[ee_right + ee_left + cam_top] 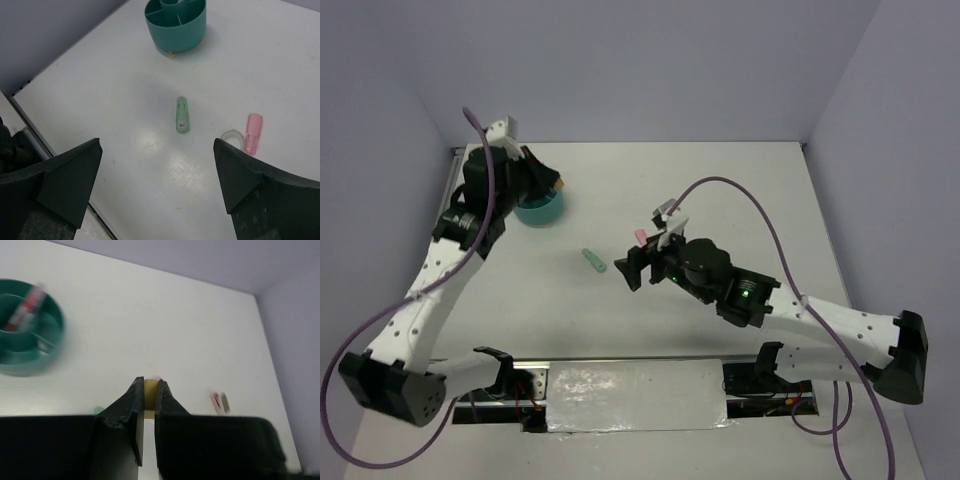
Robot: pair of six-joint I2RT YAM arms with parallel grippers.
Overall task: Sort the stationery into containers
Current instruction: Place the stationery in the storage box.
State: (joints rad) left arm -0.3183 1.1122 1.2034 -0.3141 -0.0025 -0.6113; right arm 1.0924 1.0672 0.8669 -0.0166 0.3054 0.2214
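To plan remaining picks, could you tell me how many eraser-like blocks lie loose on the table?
4: mint-green block mid-table, pink block near the right gripper, reddish and brown blocks farther right; others may be hidden.

White table (720, 170), pale lilac walls (640, 60), foil-covered panel (635, 395) at near edge
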